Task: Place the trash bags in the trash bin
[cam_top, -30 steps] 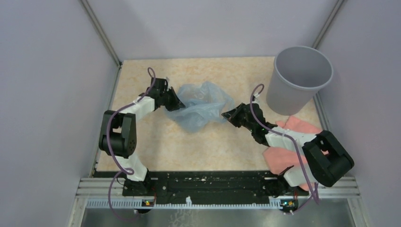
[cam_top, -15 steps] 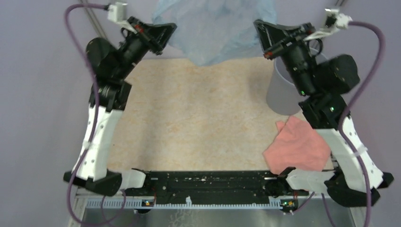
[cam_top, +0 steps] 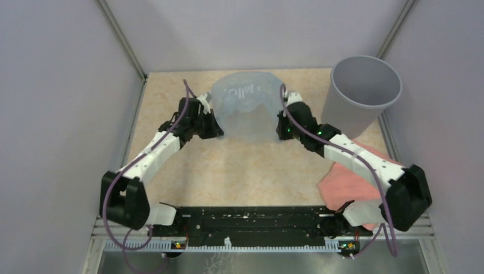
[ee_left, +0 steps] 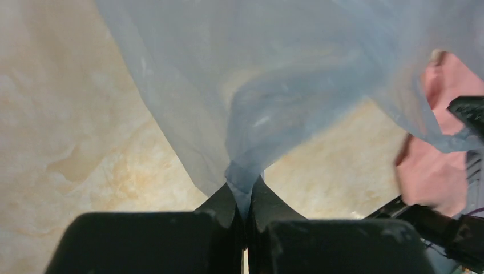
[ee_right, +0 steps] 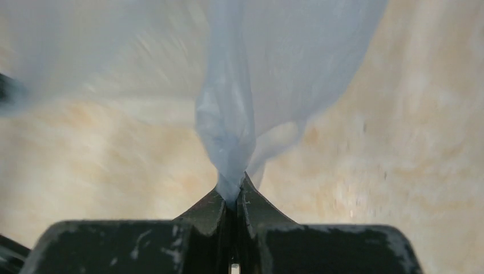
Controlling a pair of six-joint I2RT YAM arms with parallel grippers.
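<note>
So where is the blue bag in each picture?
Top view: the blue bag is at the back middle, stretched between the left pincer and the right pincer.
Left wrist view: the blue bag fills the top, pinched in the left pincer at the bottom.
Right wrist view: the blue bag runs down from the top into the right pincer.
Shared landmark: the beige table, in all three.

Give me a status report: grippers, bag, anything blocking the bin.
Left gripper, right gripper: shut on trash bag. Bag stretched between them, trash bin to its right. Pink cloth under right arm, not blocking.
</note>
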